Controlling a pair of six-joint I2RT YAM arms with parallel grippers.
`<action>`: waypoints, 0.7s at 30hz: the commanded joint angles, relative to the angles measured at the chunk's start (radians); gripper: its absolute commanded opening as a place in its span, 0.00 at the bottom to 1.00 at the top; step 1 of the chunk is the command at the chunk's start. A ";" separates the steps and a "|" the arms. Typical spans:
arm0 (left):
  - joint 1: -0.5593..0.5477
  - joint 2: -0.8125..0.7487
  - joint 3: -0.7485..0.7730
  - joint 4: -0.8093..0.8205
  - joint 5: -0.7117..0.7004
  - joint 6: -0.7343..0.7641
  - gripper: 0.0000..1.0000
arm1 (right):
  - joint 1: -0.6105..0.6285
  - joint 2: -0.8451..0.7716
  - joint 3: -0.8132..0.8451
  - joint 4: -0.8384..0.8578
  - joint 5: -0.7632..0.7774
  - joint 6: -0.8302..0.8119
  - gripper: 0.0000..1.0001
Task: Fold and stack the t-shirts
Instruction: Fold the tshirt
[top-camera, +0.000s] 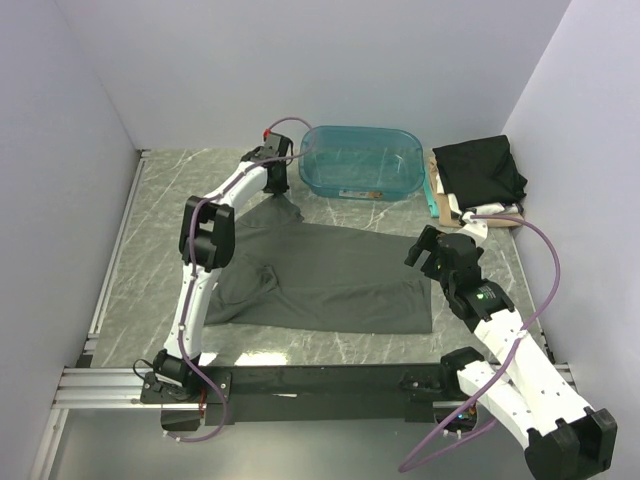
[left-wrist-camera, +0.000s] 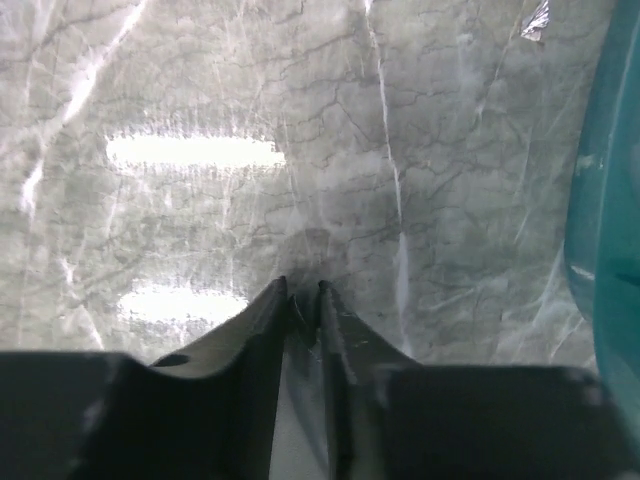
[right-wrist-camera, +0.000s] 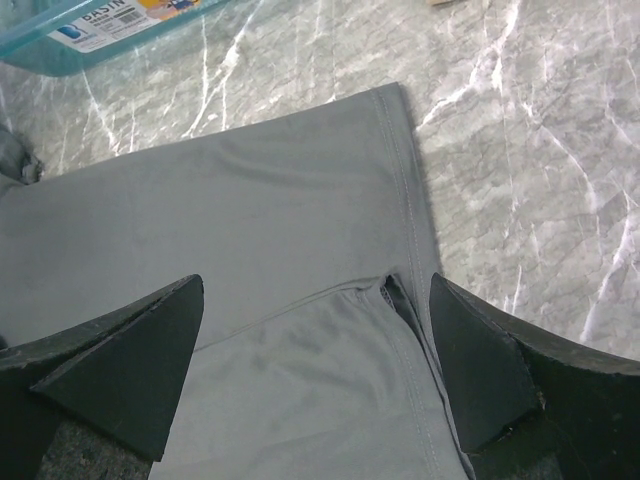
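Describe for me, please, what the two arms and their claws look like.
The left arm and the right arm have white link shells and black joint housings. A mauve cable loops along each. The left claw and the right claw have black, wedge-shaped fingers. A green light glows on the right arm; a red fitting sits near the left wrist.

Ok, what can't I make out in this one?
Left claw: left wrist view shows fingers nearly together; whether they pinch the grey t-shirt is unclear, and the wrist covers it in the top view.
Pile under the black t-shirt: top view, covered by it and the right arm; count unknown.
Tub label: right wrist view, cut off by the top edge.
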 joint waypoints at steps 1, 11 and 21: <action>-0.010 0.013 0.046 -0.018 -0.045 0.027 0.21 | -0.007 -0.005 -0.012 0.035 0.043 -0.007 1.00; -0.013 -0.096 -0.078 0.061 -0.018 0.032 0.00 | -0.010 0.067 0.010 0.050 0.028 0.067 1.00; -0.016 -0.216 -0.201 0.135 -0.015 -0.029 0.00 | -0.140 0.486 0.270 -0.002 0.017 0.094 0.95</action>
